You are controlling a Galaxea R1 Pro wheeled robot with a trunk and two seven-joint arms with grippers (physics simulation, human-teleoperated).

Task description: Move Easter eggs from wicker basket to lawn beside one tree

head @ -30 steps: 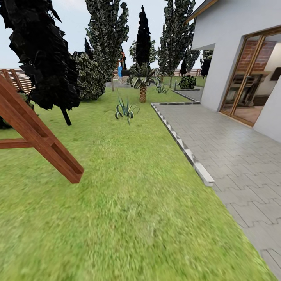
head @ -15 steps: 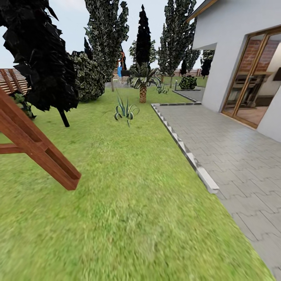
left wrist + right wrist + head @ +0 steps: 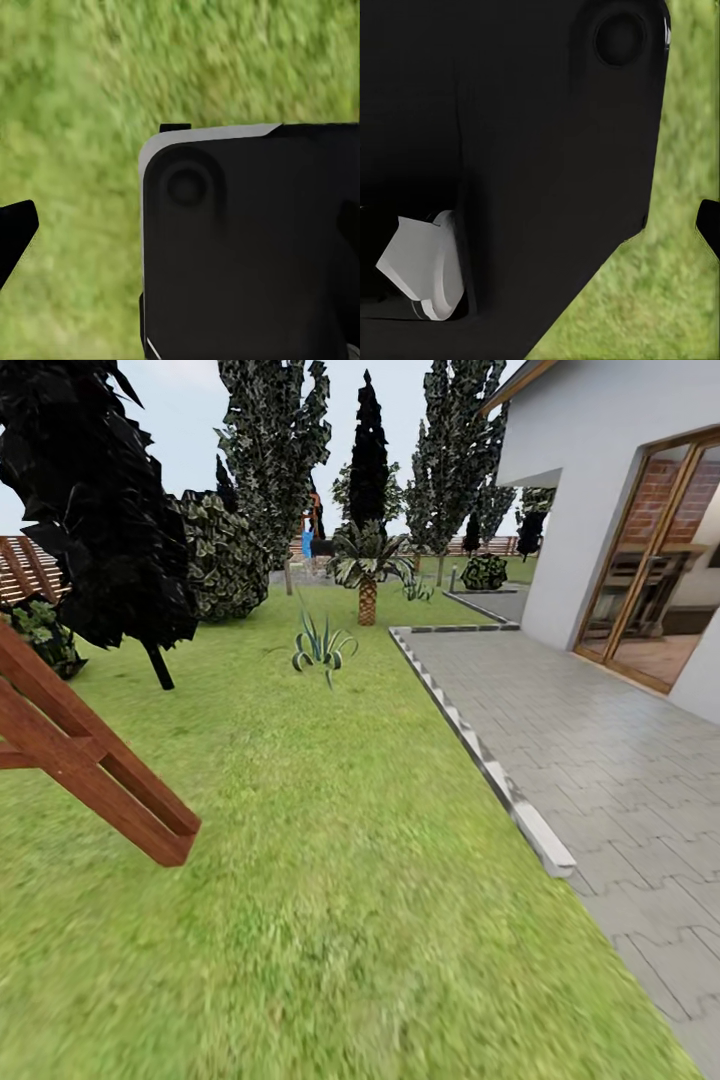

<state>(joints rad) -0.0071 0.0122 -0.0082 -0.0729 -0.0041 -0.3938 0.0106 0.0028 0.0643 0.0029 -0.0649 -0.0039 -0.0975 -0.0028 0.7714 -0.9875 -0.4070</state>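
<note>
Head view: open lawn (image 3: 330, 880) runs ahead, paved patio (image 3: 600, 760) edging it on the right, a wooden frame (image 3: 90, 760) leaning in at the left. Both wrist views: grass under dark robot body; whether either hand is wide or narrow, can't tell.

Dark robot body panel (image 3: 247, 247) close before both wrist cameras

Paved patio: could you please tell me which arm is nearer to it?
Right, probably: the patio lies on the robot's right, the left arm farther across; both wrist views show lawn.
</note>
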